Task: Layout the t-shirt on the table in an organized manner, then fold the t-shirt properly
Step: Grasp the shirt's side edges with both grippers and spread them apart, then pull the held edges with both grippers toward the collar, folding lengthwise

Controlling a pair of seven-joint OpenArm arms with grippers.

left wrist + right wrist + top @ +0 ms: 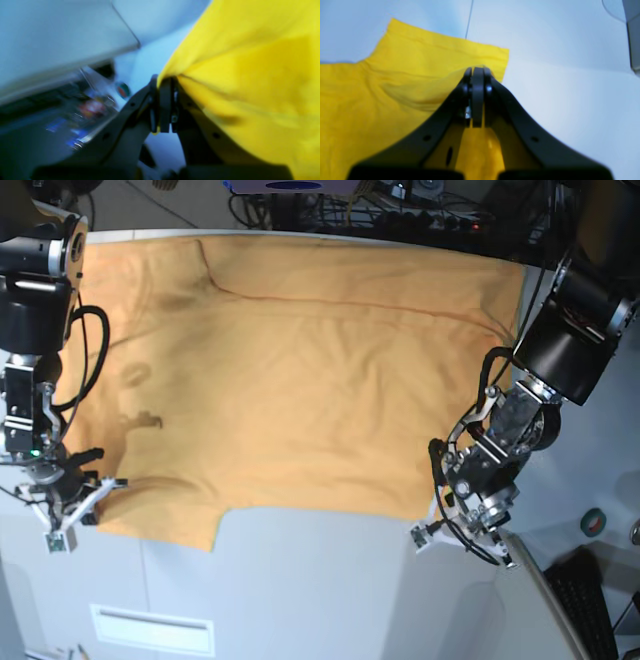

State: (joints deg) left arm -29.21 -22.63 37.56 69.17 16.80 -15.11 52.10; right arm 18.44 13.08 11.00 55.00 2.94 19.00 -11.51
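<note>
Shirt [300, 370] lying mostly spread on table [300, 580], folding not started; left gripper [162, 80] and right gripper [477, 68] clamping its 4 and 8 o'clock edges.

Orange-yellow t-shirt [290, 380] spread flat; covers white table [300, 580].

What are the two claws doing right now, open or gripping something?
Left gripper: closed, jaws pinching the edge of the t-shirt.
Right gripper: closed, jaws pinching a fold of the t-shirt's sleeve.
</note>
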